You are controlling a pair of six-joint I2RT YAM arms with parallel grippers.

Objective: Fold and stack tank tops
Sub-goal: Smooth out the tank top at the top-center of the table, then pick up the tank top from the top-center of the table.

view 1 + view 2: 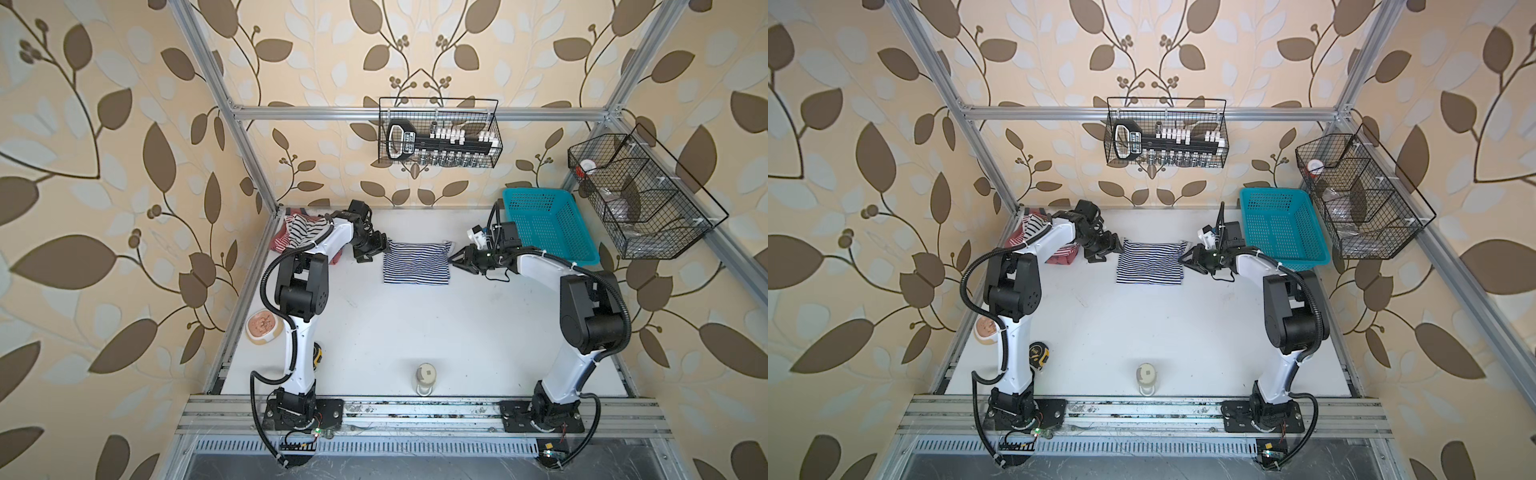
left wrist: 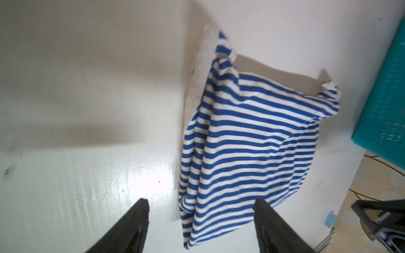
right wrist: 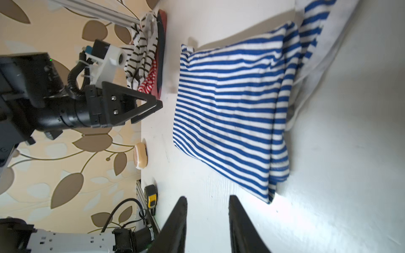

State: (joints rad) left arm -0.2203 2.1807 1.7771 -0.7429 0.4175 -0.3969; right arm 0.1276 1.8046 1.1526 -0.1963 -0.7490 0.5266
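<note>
A navy-and-white striped tank top (image 1: 417, 264) (image 1: 1150, 264) lies folded flat at the far middle of the table. My left gripper (image 1: 376, 250) (image 2: 201, 201) is open at its left edge. In the left wrist view a corner of the cloth (image 2: 247, 140) lies between the spread fingers, apart from both. My right gripper (image 1: 457, 262) (image 3: 208, 198) is open just off the top's right edge, with only bare table between its fingers. A black-and-white striped top (image 1: 301, 230) (image 3: 142, 54) and a red-and-white one (image 1: 282, 243) (image 3: 149, 84) lie heaped in the far left corner.
A blue perforated basket (image 1: 548, 228) (image 2: 385, 105) stands at the far right, behind my right arm. A tan dish (image 1: 263, 326) and a yellow tape measure (image 1: 1039, 353) sit by the left edge. A small jar (image 1: 425, 377) stands at the front. Wire baskets (image 1: 440, 133) hang on the frame.
</note>
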